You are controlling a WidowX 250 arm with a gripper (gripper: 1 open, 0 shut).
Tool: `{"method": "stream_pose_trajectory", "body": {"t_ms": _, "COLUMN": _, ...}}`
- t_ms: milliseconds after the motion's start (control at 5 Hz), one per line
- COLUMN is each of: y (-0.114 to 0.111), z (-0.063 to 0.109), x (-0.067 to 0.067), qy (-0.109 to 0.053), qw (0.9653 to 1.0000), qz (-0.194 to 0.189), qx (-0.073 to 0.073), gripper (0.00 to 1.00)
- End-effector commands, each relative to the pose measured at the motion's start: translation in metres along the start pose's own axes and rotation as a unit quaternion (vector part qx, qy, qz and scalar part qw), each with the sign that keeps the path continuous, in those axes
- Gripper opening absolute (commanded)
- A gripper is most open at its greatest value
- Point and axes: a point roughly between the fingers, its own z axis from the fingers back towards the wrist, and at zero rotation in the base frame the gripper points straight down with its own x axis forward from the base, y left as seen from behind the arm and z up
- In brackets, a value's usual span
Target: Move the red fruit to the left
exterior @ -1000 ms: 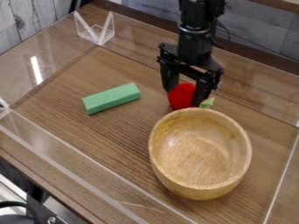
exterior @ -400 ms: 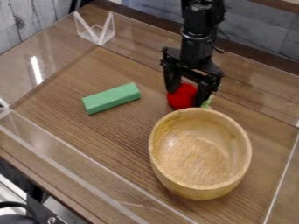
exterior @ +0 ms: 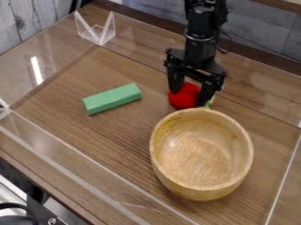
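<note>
The red fruit (exterior: 182, 97) is small and round, with a bit of green at its right side. It rests on the wooden table (exterior: 83, 136) just beyond the far rim of the wooden bowl. My black gripper (exterior: 192, 88) hangs straight down over it. Its jaws are open, one finger on each side of the fruit's upper part. Whether the fingers touch the fruit I cannot tell.
A large wooden bowl (exterior: 201, 155) stands at the front right, close to the fruit. A green rectangular block (exterior: 112, 98) lies to the left of the fruit. Clear acrylic walls (exterior: 35, 70) enclose the table, with a clear stand (exterior: 94, 28) at the back left.
The gripper has shifted slightly to the right and a little down over the fruit. Its jaws stay open. The fruit, block and bowl have not moved.
</note>
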Motion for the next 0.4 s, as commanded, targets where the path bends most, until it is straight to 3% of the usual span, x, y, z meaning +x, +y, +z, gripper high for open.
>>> {"method": "stream_pose_trajectory", "body": {"t_ms": 0, "y": 0.0116, "z": 0.0149, "x": 0.0028, "qy": -0.023, "qw": 0.9995, "qz": -0.022, "qx": 0.003, "gripper": 1.00}}
{"method": "stream_pose_trajectory", "body": {"t_ms": 200, "y": 0.0184, "z": 0.0201, "x": -0.0026, "qy": -0.022, "qw": 0.9987, "qz": -0.047, "qx": 0.003, "gripper": 1.00}}
